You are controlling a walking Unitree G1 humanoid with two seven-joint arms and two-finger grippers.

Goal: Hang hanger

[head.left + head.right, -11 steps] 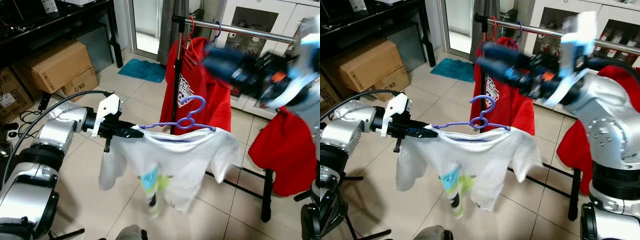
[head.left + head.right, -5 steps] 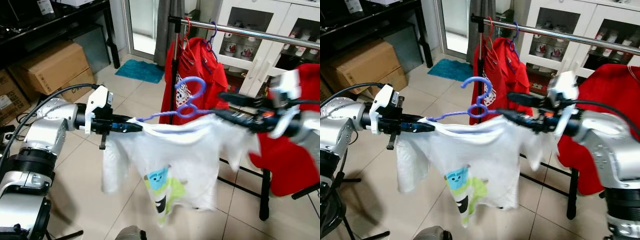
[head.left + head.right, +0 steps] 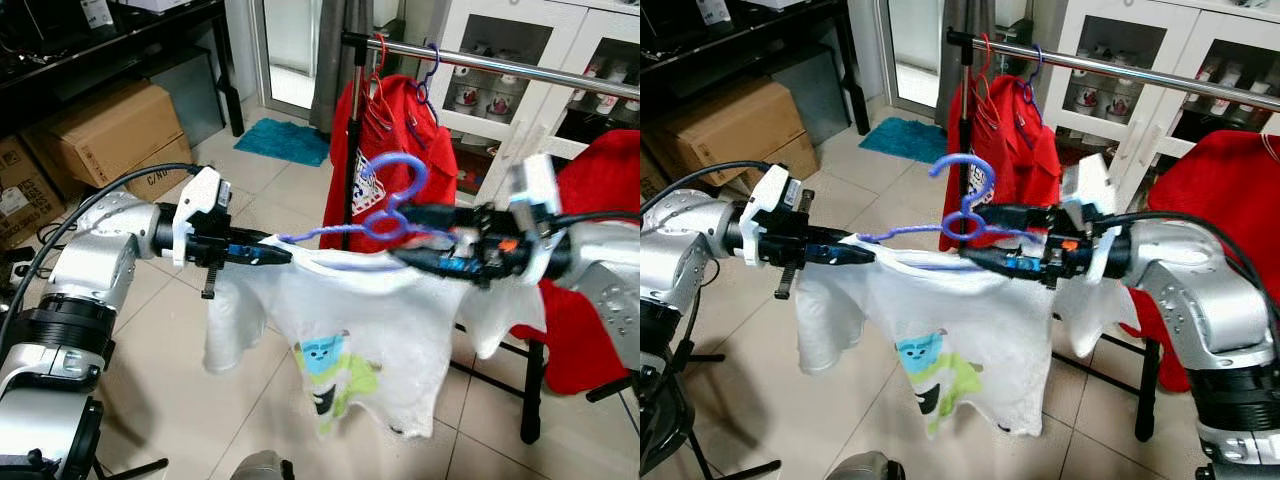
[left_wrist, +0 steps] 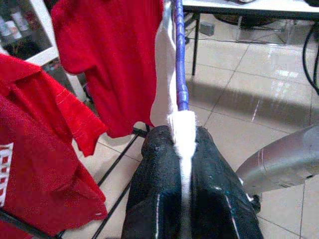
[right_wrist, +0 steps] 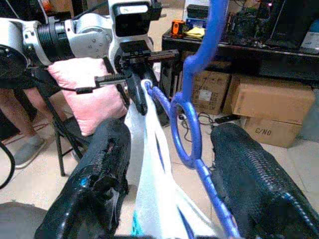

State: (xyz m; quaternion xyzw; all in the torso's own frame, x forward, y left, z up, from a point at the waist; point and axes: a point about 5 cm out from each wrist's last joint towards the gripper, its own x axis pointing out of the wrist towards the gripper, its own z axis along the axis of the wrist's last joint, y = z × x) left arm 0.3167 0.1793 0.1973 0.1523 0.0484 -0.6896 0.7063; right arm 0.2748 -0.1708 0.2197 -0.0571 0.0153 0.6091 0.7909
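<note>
Purple plastic is what we note first: the hanger [image 3: 372,222] rides level in mid-air between our two arms, its hook standing upright, and a white T-shirt [image 3: 370,330] with a green and blue print hangs from it. Our left gripper [image 3: 268,253] is clamped on the hanger's left end; from the left wrist view we confirm the black fingers [image 4: 157,174] pressed together on the purple bar and on the white fabric bunched over it. Our right gripper [image 3: 975,237] reaches in from the right at the hanger's neck. From the right wrist view we record its fingers [image 5: 107,174] spread wide, one to each side of the purple loop below the hook, with a gap on both sides; they straddle it and do not clamp it.

Behind the hanger we note the clothes rail [image 3: 1120,68], a metal bar on a black stand. Two red garments hang there: a red shirt [image 3: 400,160] at the rail's left end, and a second red garment [image 3: 1210,200] further right, partly behind our right arm. The held hanger sits lower than the rail and in front of it, apart from it. Cardboard boxes [image 3: 115,135] stand on the tiled floor at the left, and a teal mat [image 3: 290,140] lies further back.
</note>
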